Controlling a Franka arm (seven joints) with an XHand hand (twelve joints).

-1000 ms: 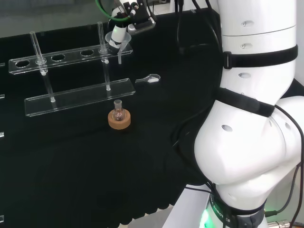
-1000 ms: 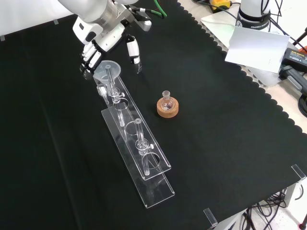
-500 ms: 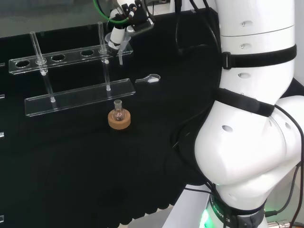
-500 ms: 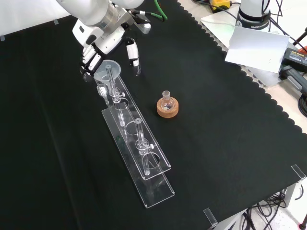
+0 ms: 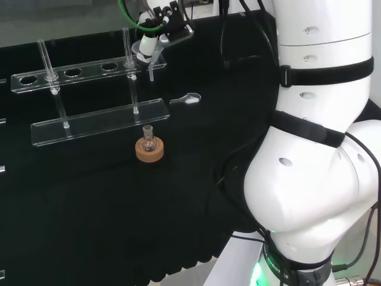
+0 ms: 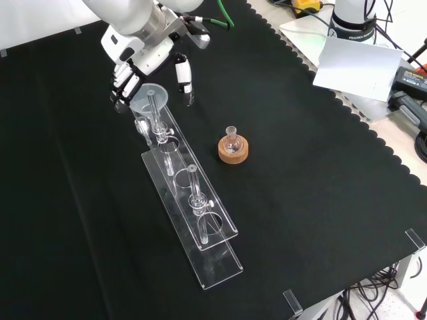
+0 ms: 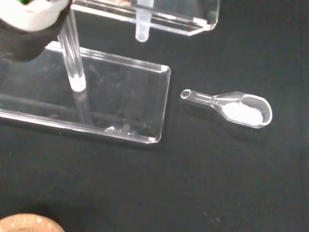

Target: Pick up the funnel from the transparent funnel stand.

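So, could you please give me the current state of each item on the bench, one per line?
Funnel: seated in the end hole of the stand, stem down.
Funnel stand: upright on the cloth, other holes empty.
Robot hand: at the funnel, fingers curled beside its rim; contact unclear.
Small flask: upright on its cork ring.
Glass scoop: lying flat, white powder in its bowl.

The hand (image 6: 143, 63) curls around the funnel (image 6: 148, 99) at the far end of the clear stand (image 6: 200, 230). A small flask (image 6: 231, 141) sits on its cork ring (image 6: 233, 151) just right of the stand.
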